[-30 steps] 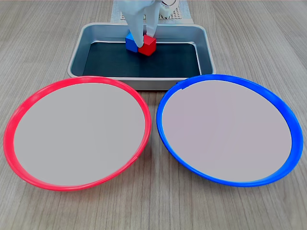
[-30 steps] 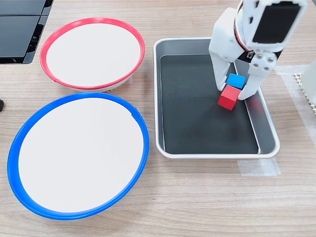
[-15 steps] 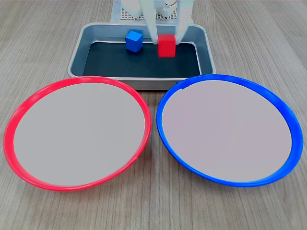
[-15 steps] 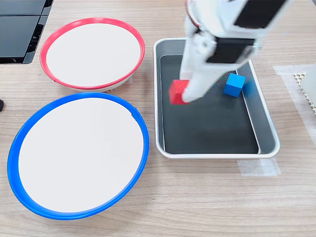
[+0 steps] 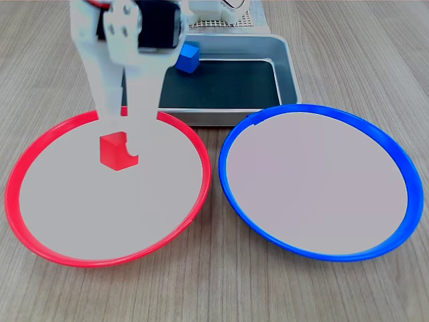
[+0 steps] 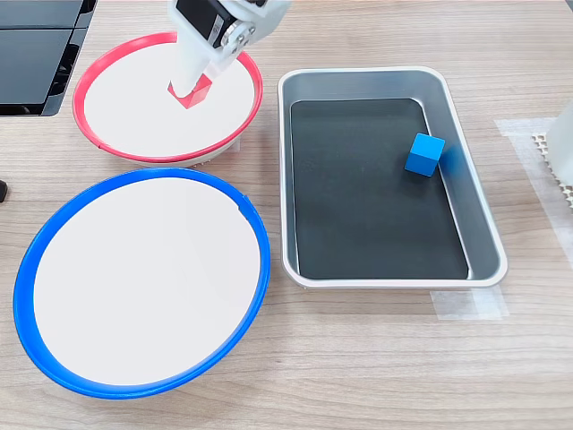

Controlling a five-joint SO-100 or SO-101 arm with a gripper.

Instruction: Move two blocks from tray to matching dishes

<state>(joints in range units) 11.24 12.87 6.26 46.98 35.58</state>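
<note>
The white plastic gripper (image 5: pixel 115 144) covers part of the small glossy red cube (image 5: pixel 114 151), and the arm above it is cut off by both exterior views' top edges.

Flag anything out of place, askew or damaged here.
Nothing stands out. The gripper holds the red block over the red-rimmed dish; the blue block sits in the tray, and the blue-rimmed dish is bare and intact.

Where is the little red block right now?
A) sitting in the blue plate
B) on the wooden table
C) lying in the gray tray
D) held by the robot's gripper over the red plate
D: the gripper is shut on the red block over the red plate; only the blue block is in the tray.
</note>
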